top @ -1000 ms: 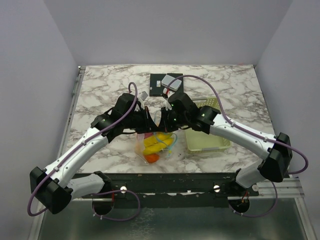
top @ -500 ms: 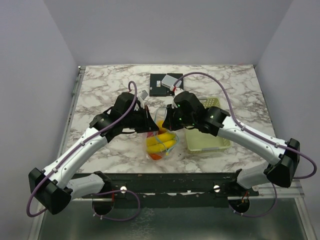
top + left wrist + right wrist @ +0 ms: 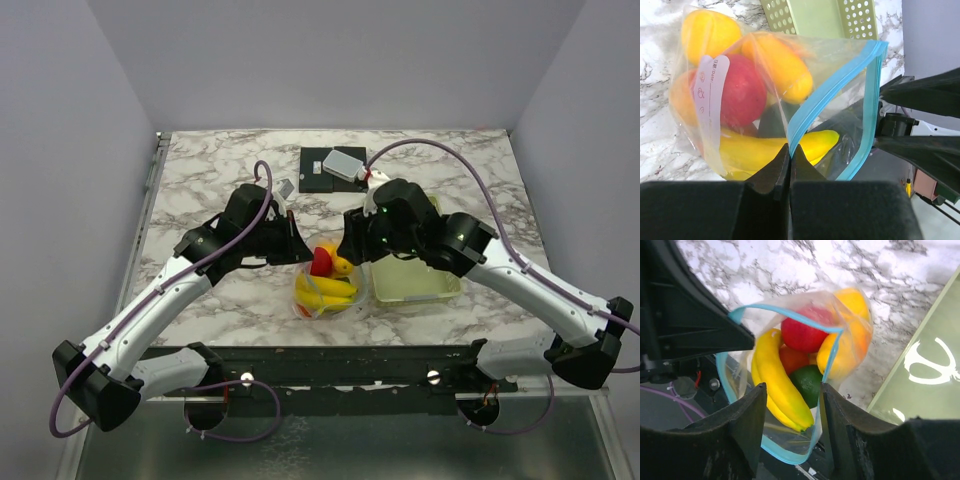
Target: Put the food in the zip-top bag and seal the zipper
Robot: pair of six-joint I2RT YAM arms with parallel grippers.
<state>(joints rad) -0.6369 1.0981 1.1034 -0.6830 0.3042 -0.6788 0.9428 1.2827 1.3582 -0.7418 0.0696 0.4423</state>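
From above you cannot see either arm's fingertips under the wrists, and the dark green fruit point(image 3: 807, 381) is half hidden behind the banana point(image 3: 775, 380) and apple point(image 3: 802, 332) inside the bag point(image 3: 325, 292). Both arms reach inward over the worktop point(image 3: 200, 180) and meet at the bag, which sits just left of the basket point(image 3: 415, 285). Your left fingers point(image 3: 789, 165) are pressed together, pinching the zipper point(image 3: 830, 90), while the right fingers point(image 3: 752, 415) stand spread at the open mouth. The bag's white label point(image 3: 710, 95) reads "Date:", but its other marks are too small to read.
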